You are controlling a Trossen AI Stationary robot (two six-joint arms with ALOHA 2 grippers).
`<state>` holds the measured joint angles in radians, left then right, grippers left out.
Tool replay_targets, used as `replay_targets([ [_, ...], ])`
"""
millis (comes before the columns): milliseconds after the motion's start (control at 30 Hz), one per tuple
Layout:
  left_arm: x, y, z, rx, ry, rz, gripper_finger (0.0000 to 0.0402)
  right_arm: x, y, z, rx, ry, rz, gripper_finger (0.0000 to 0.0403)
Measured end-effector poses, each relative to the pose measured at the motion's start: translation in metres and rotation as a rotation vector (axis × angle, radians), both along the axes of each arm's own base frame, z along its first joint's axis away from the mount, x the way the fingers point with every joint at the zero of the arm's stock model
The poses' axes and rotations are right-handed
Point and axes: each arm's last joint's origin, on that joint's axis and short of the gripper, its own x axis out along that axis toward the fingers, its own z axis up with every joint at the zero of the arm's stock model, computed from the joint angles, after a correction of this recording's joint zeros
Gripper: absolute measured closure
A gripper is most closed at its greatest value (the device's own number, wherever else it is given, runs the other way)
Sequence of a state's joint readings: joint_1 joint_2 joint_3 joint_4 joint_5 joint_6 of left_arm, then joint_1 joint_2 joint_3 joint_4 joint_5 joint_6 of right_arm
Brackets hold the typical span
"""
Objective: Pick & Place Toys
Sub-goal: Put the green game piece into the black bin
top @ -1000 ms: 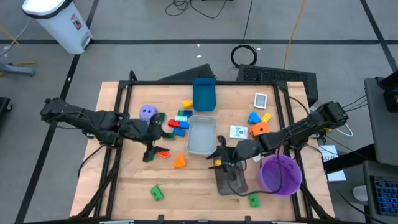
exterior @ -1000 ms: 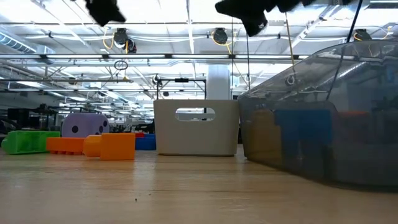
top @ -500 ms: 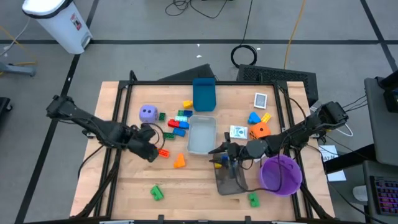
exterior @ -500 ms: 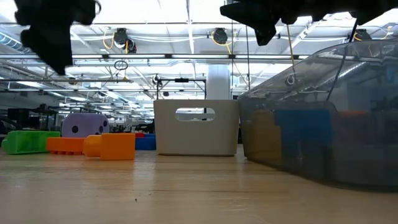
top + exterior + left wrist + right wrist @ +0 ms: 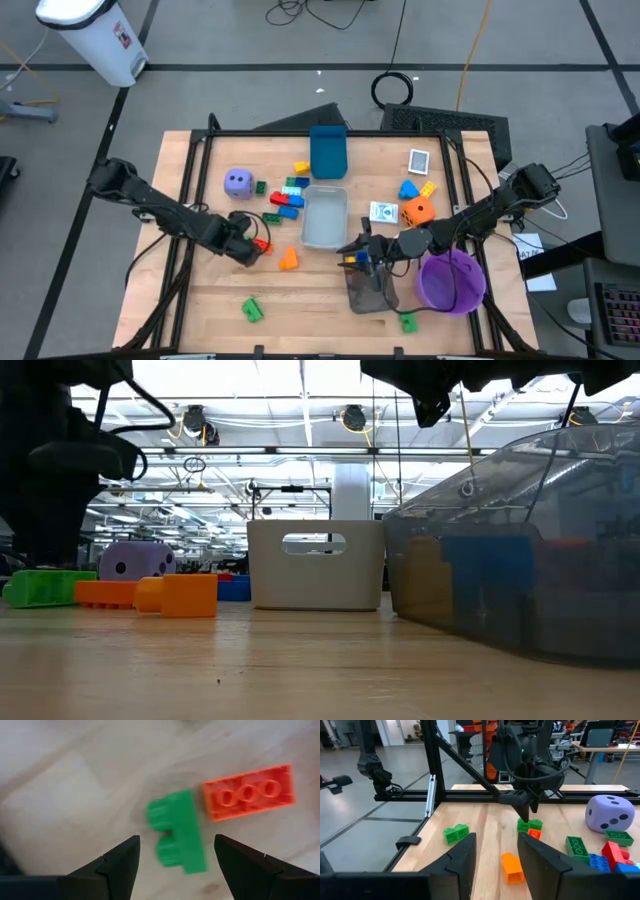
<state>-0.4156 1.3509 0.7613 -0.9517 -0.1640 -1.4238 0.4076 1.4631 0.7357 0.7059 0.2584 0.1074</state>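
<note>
My left gripper (image 5: 250, 247) is low over the wooden table (image 5: 320, 325), towards its left side; in its wrist view the two fingers (image 5: 120, 862) stand well apart with a green brick (image 5: 177, 837) lying on the wood between them, not gripped; an orange brick (image 5: 248, 792) lies just beside that green one, studs up, beyond the right fingertip. A sloped orange piece (image 5: 288, 259) sits on the table near that gripper, on the side towards the right arm.

My right gripper (image 5: 358, 252) hangs over the far end of the dark grey tray (image 5: 372, 295) at the front middle of the table; its wrist view shows the fingers a little apart with nothing between them; through the tray's wall in the low view I can make out yellowish and blue shapes inside, but not what they are. The purple bowl (image 5: 452, 282) stands just to the right of that tray.

The other toys lie scattered: the purple die (image 5: 237, 181) at the back left; a cluster of red, blue and green bricks (image 5: 287, 197) beside the pale grey tray (image 5: 324, 232); the orange die (image 5: 418, 209) and a blue brick (image 5: 408, 190) at the right; one green brick (image 5: 251, 310) at the front left and another (image 5: 408, 321) in front of the bowl.
</note>
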Motion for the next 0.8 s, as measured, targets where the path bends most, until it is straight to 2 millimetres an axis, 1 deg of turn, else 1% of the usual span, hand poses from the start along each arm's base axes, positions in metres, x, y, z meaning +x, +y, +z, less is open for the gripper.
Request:
replay_targets([
  [167,0.001,-0.001,-0.008,-0.026,-0.043,-0.013,0.0137,0.000,0.000,0.000,0.000,0.000,0.000,0.0268],
  [267,-0.002,0.001,-0.014,-0.021,-0.029,-0.005,0.0137,0.000,0.000,0.000,0.000,0.000,0.000,0.0268],
  [567,-0.007,0.006,-0.023,-0.015,-0.004,0.015,0.0137,0.000,0.000,0.000,0.000,-0.001,-0.001,0.0269],
  [800,-0.007,0.012,-0.035,-0.054,-0.030,0.007,0.0137,0.000,0.000,0.000,0.000,-0.001,-0.001,0.0269],
])
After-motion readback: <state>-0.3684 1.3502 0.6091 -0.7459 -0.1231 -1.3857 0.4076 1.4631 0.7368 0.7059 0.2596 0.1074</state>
